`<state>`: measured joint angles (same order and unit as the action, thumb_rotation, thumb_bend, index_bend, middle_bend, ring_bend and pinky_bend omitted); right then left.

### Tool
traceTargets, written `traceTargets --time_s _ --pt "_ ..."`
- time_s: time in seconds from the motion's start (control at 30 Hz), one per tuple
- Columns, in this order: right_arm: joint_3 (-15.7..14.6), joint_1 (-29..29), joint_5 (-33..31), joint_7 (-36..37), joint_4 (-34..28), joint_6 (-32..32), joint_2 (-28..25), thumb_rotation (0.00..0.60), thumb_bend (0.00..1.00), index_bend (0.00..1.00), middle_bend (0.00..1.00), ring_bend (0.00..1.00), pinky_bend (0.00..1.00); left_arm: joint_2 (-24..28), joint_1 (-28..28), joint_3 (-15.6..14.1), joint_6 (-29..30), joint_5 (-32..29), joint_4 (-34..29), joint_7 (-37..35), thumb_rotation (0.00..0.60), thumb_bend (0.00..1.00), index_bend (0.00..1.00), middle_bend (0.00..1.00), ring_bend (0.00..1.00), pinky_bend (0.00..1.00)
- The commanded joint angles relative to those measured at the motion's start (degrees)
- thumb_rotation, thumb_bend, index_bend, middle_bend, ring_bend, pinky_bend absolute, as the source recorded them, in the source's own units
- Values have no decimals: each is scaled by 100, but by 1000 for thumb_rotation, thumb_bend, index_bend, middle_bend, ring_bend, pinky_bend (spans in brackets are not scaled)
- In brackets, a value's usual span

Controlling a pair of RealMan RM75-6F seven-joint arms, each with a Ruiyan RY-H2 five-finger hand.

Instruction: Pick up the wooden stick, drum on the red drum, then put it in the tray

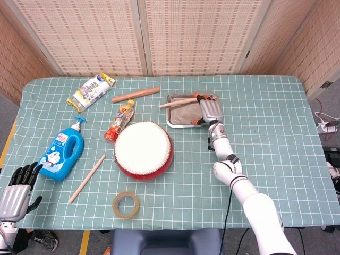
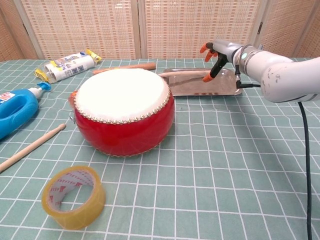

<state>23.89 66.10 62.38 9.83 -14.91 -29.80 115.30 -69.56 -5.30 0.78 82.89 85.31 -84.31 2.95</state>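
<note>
The red drum (image 1: 143, 149) (image 2: 122, 107) with its white skin stands mid-table. Behind it to the right is the metal tray (image 1: 183, 114) (image 2: 200, 87). The wooden stick (image 1: 178, 102) (image 2: 182, 72) stretches over the tray's far left corner, its left end past the rim. Its right end lies loose below the orange fingertips of my right hand (image 1: 209, 110) (image 2: 222, 52), which hovers over the tray with the fingers spread. My left hand (image 1: 17, 188) hangs at the table's near left corner, fingers apart and holding nothing.
A second thin stick (image 1: 87, 178) lies left of the drum, and a thicker wooden dowel (image 1: 135, 95) behind it. A blue bottle (image 1: 64, 151), snack packet (image 1: 93, 90), small bottle (image 1: 121, 121) and tape roll (image 1: 126, 204) are on the left half.
</note>
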Motion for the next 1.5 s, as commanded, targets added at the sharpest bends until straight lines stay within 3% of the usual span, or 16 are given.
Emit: traceTargets --time_s 0.03,0.17,0.33,0.53,0.73,0.93,1.17,1.5 --pt "-142 -321 265 221 -531 -654 -336 600 183 186 205 129 217 5 -9 13 23 27 4 -24 600 233 5 0 0 0" --pt "-396 -972 613 69 -1467 -1841 -871 600 199 269 205 185 273 8 -30 38 66 76 14 -57 600 233 5 0 0 0" --pt "-633 -2084 754 -610 -3606 -3095 -2089 600 210 302 205 203 299 8 -90 88 92 136 -12 -54 600 233 5 0 0 0" --pt "-1005 -3310 766 -1448 -6027 -4118 -3616 600 212 282 205 204 299 23 -180 158 96 183 -93 -7 600 234 5 0 0 0" --pt "-1464 -4325 807 -1286 -7325 -4691 -4627 600 213 245 205 189 297 23 -259 211 79 197 -191 111 600 232 5 0 0 0" --pt "-2004 -5082 1197 -901 -7753 -5119 -5021 600 214 135 199 79 186 28 -293 221 105 236 -324 246 600 233 5 0 0 0" --pt "-2410 -5702 1990 -458 -7799 -5822 -4988 600 220 3 73 0 7 48 -261 248 252 259 -472 359 600 233 5 0 0 0" --pt "-2712 -6056 2584 -505 -8330 -6048 -5321 600 239 0 4 0 0 61 -225 206 330 313 -516 460 600 232 5 0 0 0"
